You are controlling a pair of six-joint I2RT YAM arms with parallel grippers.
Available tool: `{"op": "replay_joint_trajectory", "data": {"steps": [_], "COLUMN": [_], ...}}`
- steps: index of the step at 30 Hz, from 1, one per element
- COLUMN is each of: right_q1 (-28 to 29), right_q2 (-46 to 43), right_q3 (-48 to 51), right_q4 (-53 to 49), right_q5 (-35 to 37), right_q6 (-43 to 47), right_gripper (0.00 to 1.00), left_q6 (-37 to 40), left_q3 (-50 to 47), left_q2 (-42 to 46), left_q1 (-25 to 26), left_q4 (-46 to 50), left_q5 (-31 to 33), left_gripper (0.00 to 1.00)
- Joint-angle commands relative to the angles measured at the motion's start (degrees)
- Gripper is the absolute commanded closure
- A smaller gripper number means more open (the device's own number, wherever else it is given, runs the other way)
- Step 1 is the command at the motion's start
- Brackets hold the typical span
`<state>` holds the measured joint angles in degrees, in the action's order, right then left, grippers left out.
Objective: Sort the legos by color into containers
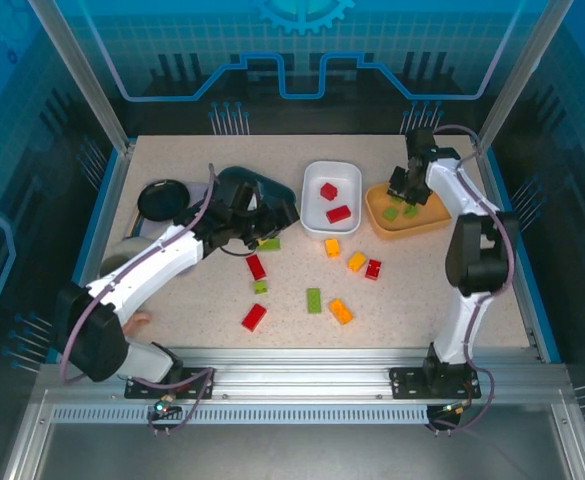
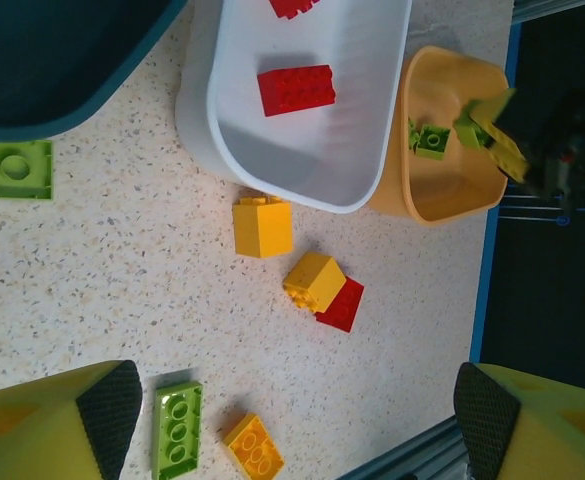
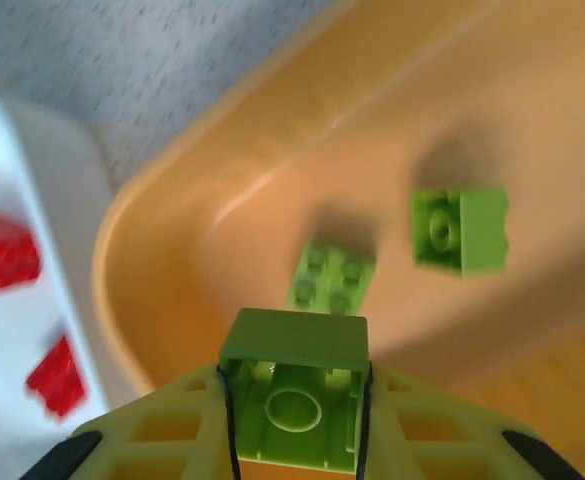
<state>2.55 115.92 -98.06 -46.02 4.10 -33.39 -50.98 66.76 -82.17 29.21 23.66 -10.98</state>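
My right gripper (image 3: pixel 294 410) is shut on a green brick (image 3: pixel 294 400) and hangs over the orange tray (image 1: pixel 407 222), where two green bricks (image 3: pixel 332 275) (image 3: pixel 459 230) lie. The white tray (image 1: pixel 332 212) holds two red bricks (image 2: pixel 295 89). My left gripper (image 1: pixel 262 225) is open beside the dark teal tray (image 1: pixel 244 183); nothing sits between its wide-spread fingers (image 2: pixel 107 405). Below it on the table lie a green plate brick (image 2: pixel 177 428), an orange brick (image 2: pixel 252 447), and a yellow brick (image 2: pixel 314 279) beside a red one (image 2: pixel 344 305). Several more red, green and yellow bricks are scattered mid-table (image 1: pixel 256 266).
A black round dish (image 1: pixel 162 198) stands at the back left, beside the teal tray. A flat green brick (image 1: pixel 269 243) lies just under the left wrist. The right edge of the table has a blue rim (image 1: pixel 524 260) close to the orange tray.
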Motion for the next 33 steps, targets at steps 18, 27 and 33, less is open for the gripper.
{"op": "replay_joint_trajectory", "data": {"steps": [18, 27, 33], "right_q1": [9.31, 18.34, 22.98], "right_q2": [-21.82, -42.56, -49.79], "right_q3": [15.65, 41.43, 44.64], "right_q4": [3.8, -3.42, -9.66], "right_q5": [-1.75, -9.24, -11.26], "right_q6": [7.07, 1.17, 3.21], "right_gripper": [0.32, 0.29, 0.29], "left_q6": [2.2, 10.37, 2.67], "left_q3": [-0.55, 14.32, 17.81], "left_q2": [-2.21, -19.25, -25.71], "left_q1": [-0.51, 11.04, 14.48], "left_q4": [21.21, 22.83, 23.29], "left_q5": [4.47, -5.83, -6.73], "left_gripper": [0.19, 0.2, 0.21]}}
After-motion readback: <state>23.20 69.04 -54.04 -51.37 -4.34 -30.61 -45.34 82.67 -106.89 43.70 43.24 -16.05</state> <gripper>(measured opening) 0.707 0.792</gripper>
